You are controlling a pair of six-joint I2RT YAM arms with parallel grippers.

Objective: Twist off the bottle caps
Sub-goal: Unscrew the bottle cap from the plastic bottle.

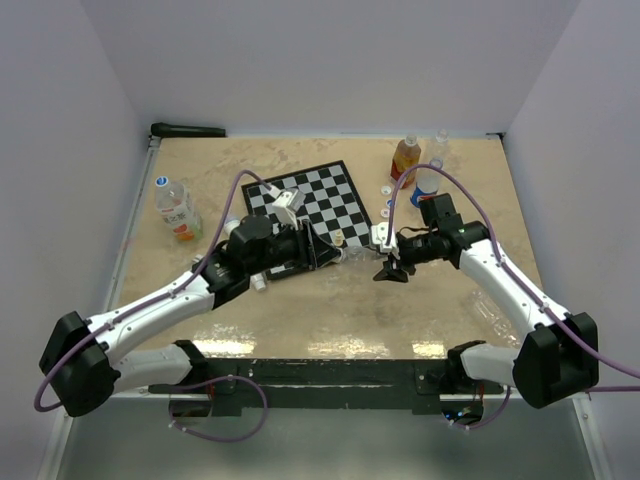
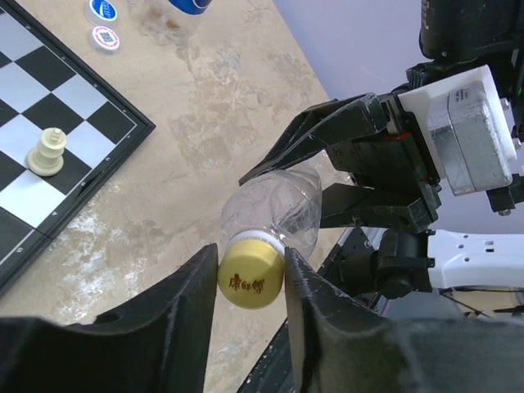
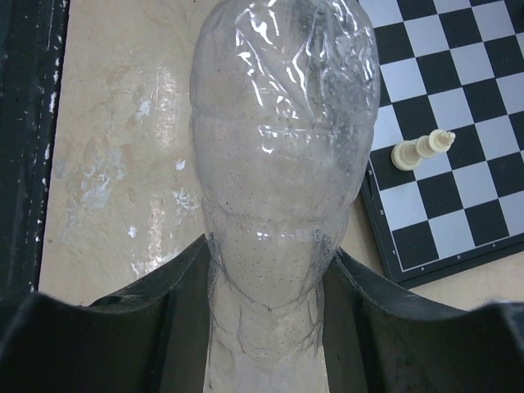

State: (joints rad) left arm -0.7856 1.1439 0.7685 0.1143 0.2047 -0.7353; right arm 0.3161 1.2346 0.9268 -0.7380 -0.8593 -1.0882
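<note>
Left gripper [image 2: 251, 264]: closed on the yellow cap [image 2: 250, 283], one finger on each side of it.
Cap: sits on the neck of the clear bottle [image 3: 282, 123], held in the air between our two arms. It hangs above the surface [image 1: 330, 310], just near and right of the chessboard [image 1: 320, 200]. We judge it not yet off.
Right gripper [image 3: 266, 282]: closed around the bottle's body, its fingers pressing into both flanks.
Risk, twist: the bottle wall is thin and creased. If we turn the cap hard, we expect the body to wring or spin in the right gripper instead of the thread giving.
Risk, slip: the left fingers grip only the cap's sides, so a small misalignment between the arms could let it pop free.
Risk, drop: a freed cap or bottle would fall beside the board, where a cream chess piece [image 2: 47, 151] stands near the edge.
Held bottle, contents: it looks empty to us, with only droplets or haze inside.
Loose caps [image 2: 104, 38]: three lie on the surface just right of the board.
Left bottle [image 1: 175, 208]: on the surface left of the board, and its cap looks on. We cannot tell what it contains.
Far-right bottles [image 1: 405, 160]: three stand close together, one of them orange. We cannot tell how full they are.
</note>
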